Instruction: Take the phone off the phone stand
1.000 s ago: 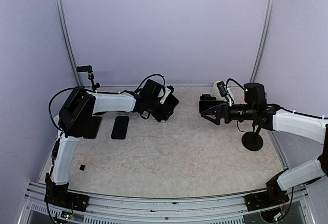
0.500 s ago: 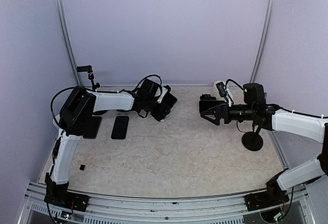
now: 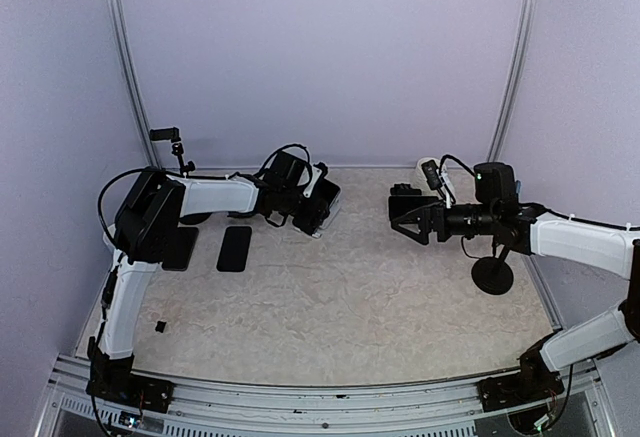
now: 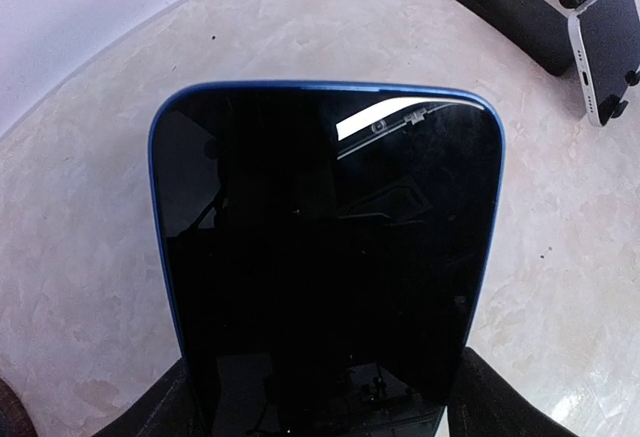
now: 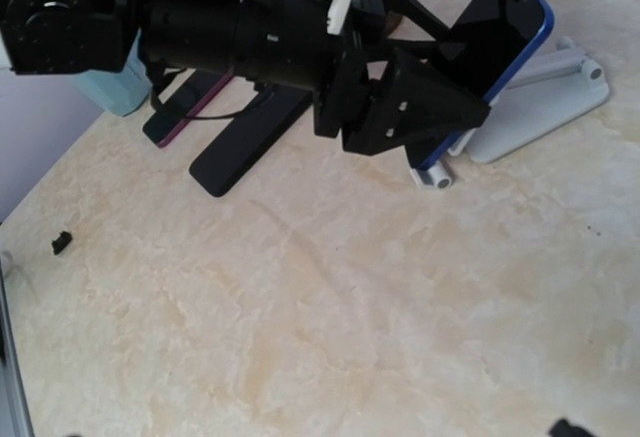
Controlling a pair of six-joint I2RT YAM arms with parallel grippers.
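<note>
The phone (image 4: pixel 330 257) has a black screen and a blue edge and fills the left wrist view. In the right wrist view this phone (image 5: pixel 508 22) leans on the white phone stand (image 5: pixel 550 97), its lower edge at the stand's lip. My left gripper (image 3: pixel 312 207) is shut on the phone's lower sides, one dark finger (image 4: pixel 495 402) on each side. My right gripper (image 3: pixel 396 215) hangs open to the right of it, pointing left with nothing between its fingers. Its own fingers only just show at the bottom edge of the right wrist view.
A black phone (image 3: pixel 234 248) lies flat left of the stand, beside a purple-edged phone (image 5: pixel 180 107) and a light-blue object (image 5: pixel 115 82). A silver phone (image 4: pixel 605 47) sits on a black stand (image 4: pixel 510 12). A round black base (image 3: pixel 493 275) stands at the right; a small black piece (image 3: pixel 160 327) lies near left.
The left gripper's jaws have closed in onto the phone and the gripper has shifted slightly to the left. The right arm has not moved.
</note>
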